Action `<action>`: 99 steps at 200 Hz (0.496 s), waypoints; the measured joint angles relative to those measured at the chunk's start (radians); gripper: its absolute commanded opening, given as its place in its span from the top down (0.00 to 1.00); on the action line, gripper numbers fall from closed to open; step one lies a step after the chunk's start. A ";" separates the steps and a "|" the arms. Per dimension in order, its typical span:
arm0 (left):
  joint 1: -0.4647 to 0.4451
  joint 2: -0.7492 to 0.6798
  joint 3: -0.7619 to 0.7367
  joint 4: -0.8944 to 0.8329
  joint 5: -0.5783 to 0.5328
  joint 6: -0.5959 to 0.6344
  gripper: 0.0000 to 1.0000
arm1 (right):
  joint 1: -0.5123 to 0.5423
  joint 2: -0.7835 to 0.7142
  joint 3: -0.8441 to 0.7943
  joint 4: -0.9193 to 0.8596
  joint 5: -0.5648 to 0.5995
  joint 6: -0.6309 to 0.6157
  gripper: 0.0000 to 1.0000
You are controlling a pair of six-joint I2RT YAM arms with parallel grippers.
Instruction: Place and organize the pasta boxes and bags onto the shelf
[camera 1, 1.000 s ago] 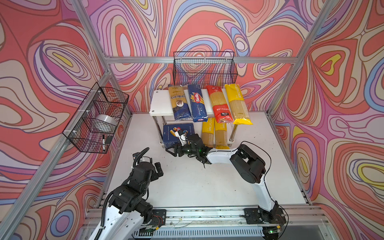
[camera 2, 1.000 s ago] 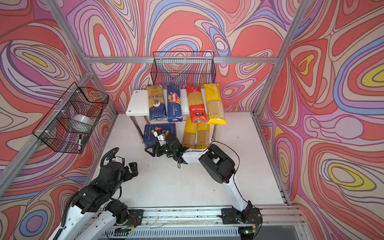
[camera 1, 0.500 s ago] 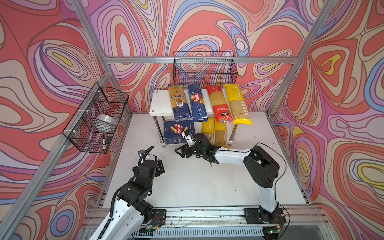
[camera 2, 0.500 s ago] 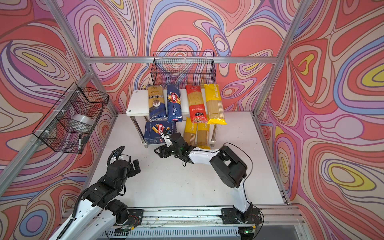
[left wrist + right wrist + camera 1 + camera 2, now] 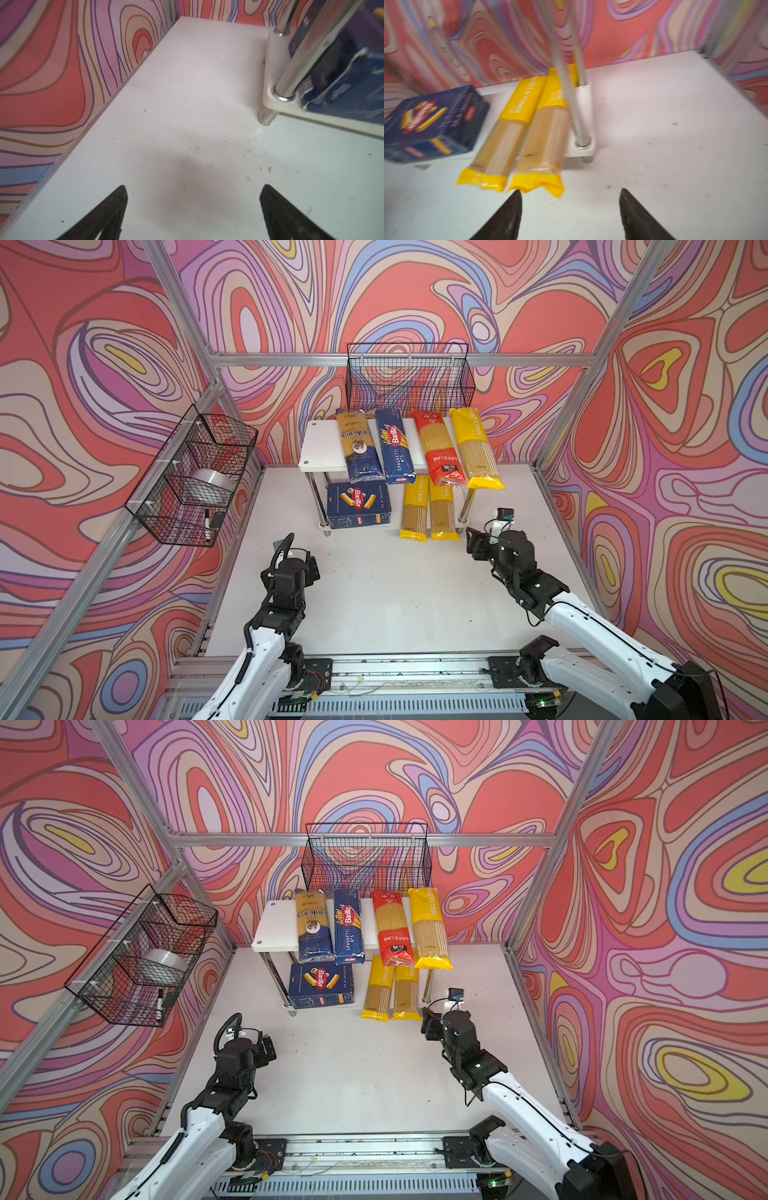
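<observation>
Pulling back from the shelf [image 5: 320, 448], the right arm [image 5: 515, 568] has left the wide Barilla box [image 5: 358, 506] lying on the lower board, beside the two yellow bags [image 5: 415, 510]. A second ago the right jaws were reaching across at that box; now they hang spread and empty near the shelf's front right leg. The left jaws, spread and empty too, have edged closer to the shelf's front left leg. On the top board lie the dark blue bag [image 5: 359, 448], the long Barilla box [image 5: 395, 448], the red bag [image 5: 436, 452] and a third yellow bag [image 5: 478, 452]. No pasta remains on the tabletop [image 5: 395, 605], so I'd judge the job done.
</observation>
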 measured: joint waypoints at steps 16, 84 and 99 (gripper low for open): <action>0.014 0.057 -0.052 0.142 0.031 0.042 0.00 | -0.164 0.034 -0.076 0.096 -0.011 -0.027 0.20; 0.044 0.485 -0.029 0.653 0.171 0.113 0.00 | -0.357 0.547 -0.131 0.620 -0.138 -0.106 0.02; 0.044 0.495 0.034 0.623 0.204 0.136 0.00 | -0.367 0.620 -0.105 0.708 -0.171 -0.127 0.02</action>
